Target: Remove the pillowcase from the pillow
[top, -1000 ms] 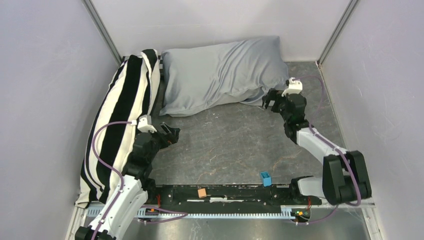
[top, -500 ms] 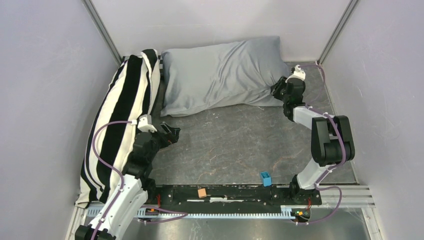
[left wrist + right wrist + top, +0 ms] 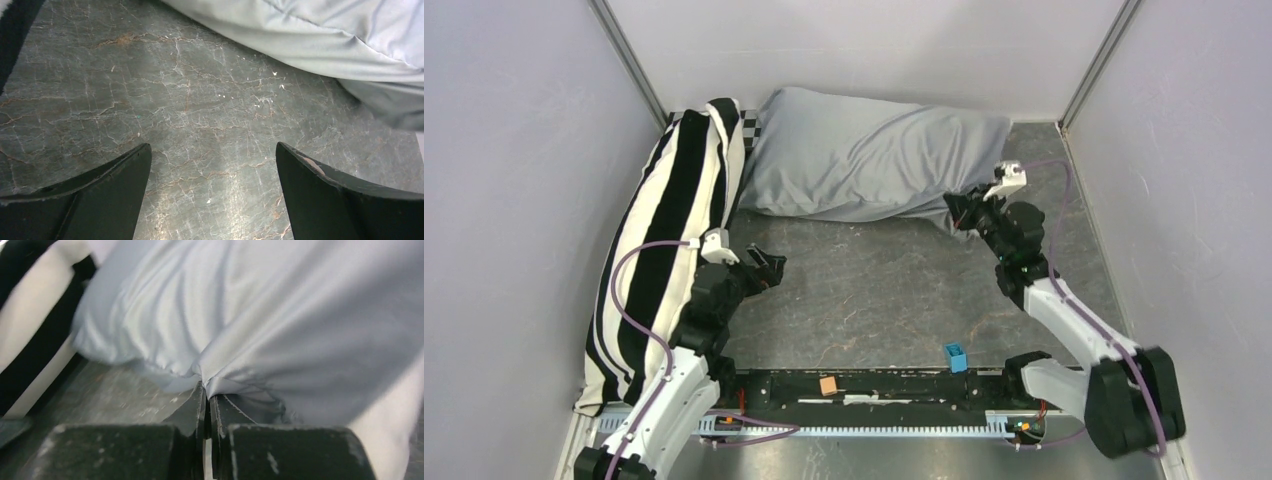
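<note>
Clamping a gathered fold at the near right corner of the pillowcase [image 3: 864, 160] with the right gripper [image 3: 959, 212], jaws pressed together on smooth, creased blue-grey fabric. Lying plump at the far side of the veined grey table [image 3: 874, 290], left end against the striped pillow [image 3: 674, 220]. Since a second ago: slewed, corner dragged nearer. From the right wrist only: fabric nipped between black fingers [image 3: 225, 412]. From the left wrist only: left gripper [image 3: 212, 155] spread wide above bare tabletop.

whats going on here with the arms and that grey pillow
The right gripper is shut on a pinch of the light blue-grey pillowcase at its near right corner. The left gripper hangs open above the table, holding nothing. The cover is still on the pillow, which is mostly hidden inside. A striped pillow lies along the left side.
</note>
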Controlling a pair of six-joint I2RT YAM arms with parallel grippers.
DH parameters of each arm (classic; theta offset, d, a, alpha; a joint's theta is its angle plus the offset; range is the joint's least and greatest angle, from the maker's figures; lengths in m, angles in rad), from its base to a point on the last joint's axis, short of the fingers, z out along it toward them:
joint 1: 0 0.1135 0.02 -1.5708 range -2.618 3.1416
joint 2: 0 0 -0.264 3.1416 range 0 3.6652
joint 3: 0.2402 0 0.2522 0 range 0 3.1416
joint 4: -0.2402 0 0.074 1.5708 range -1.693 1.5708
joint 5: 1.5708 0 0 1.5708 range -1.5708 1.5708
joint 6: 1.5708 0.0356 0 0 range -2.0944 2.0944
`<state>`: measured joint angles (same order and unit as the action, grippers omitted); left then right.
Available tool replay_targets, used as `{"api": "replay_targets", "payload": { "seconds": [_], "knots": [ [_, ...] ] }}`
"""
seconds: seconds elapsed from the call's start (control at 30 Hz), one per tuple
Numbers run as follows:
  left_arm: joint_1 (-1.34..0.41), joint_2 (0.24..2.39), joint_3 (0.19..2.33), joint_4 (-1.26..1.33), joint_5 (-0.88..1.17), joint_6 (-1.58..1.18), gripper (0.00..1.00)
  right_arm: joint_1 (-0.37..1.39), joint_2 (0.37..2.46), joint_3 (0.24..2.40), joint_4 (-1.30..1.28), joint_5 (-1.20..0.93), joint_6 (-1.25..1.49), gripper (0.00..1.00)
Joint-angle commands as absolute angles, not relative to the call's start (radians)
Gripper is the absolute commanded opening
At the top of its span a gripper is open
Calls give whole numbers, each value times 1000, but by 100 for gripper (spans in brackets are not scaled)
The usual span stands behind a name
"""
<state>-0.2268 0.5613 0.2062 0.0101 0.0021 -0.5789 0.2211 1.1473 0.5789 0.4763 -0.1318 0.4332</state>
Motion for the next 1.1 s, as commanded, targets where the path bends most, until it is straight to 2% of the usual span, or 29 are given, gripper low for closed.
{"api": "replay_targets", "payload": {
  "seconds": [0.0,0.1,0.17,0.2,0.23,0.33,0.37,0.53,0.67,0.77,0.87,1.07],
  "knots": [
    [-224,563,203,50,29,-581,100,320,997,494,441,-295,349,4],
    [-224,564,201,52,38,-582,99,420,989,529,376,-572,231,11],
    [-224,565,201,55,47,-579,99,461,975,560,266,-628,169,38],
    [-225,566,200,59,60,-577,99,465,955,572,197,-592,146,60],
    [-225,568,199,66,77,-570,99,465,926,580,136,-504,132,72],
    [-227,582,194,115,175,-550,96,465,838,598,-39,-171,139,93],
    [-232,589,193,129,203,-547,94,465,807,591,-66,-106,151,96],
    [-313,622,198,186,230,-525,93,464,666,553,-138,48,178,96],
    [-397,673,216,218,228,-501,94,463,572,533,-219,272,213,98],
    [-467,721,241,217,183,-486,99,462,532,504,-261,411,277,98],
    [-577,769,293,216,154,-505,100,459,521,487,-276,378,320,98],
    [-920,862,509,96,-142,-459,100,458,506,445,-237,301,348,98]
  ]
}}
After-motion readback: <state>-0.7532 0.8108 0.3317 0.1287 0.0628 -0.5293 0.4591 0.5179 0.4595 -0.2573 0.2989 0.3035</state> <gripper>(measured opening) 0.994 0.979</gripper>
